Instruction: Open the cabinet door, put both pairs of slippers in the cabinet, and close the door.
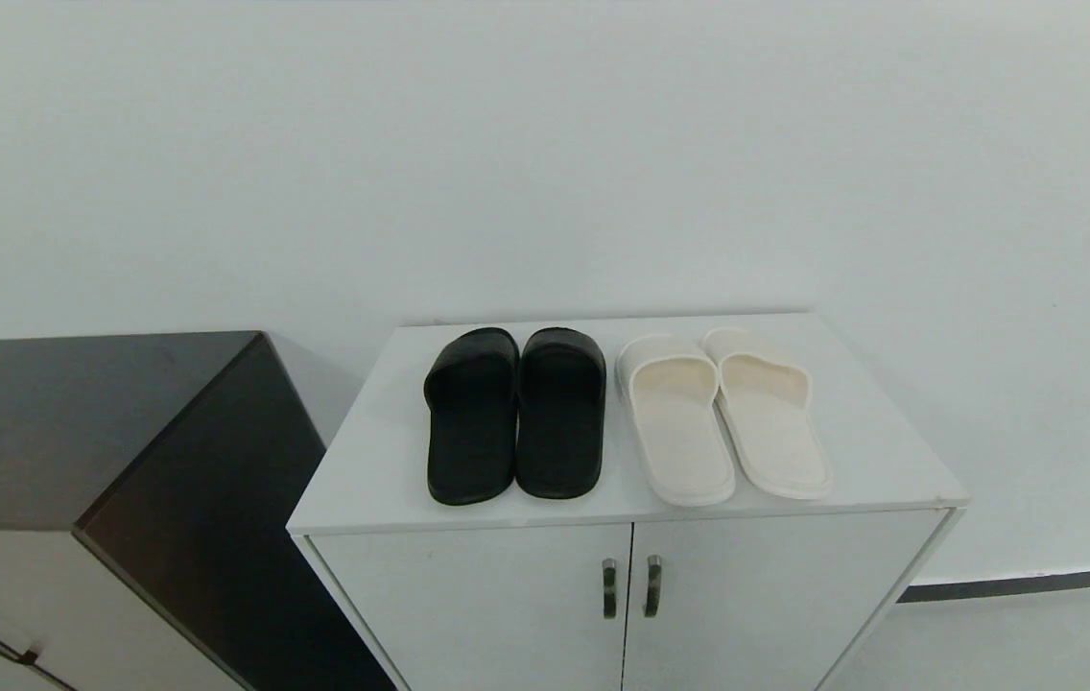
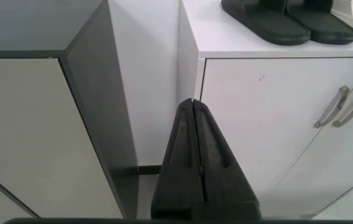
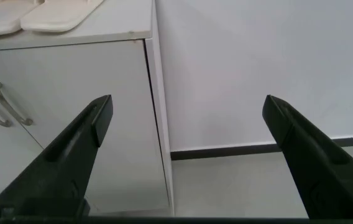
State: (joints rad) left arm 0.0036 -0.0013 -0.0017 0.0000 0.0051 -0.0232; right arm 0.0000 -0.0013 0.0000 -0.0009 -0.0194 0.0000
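Two black slippers, two white slippers, two door handles.

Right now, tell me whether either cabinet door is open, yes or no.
No: both cabinet doors sit shut and flush, handles side by side, black slippers and white slippers on top.

A white cabinet stands against the wall with both doors shut, their two metal handles side by side at the middle seam. On its top lie a black pair of slippers and, just to its right, a cream-white pair. Each pair lies side by side, soles down, toes toward the wall.
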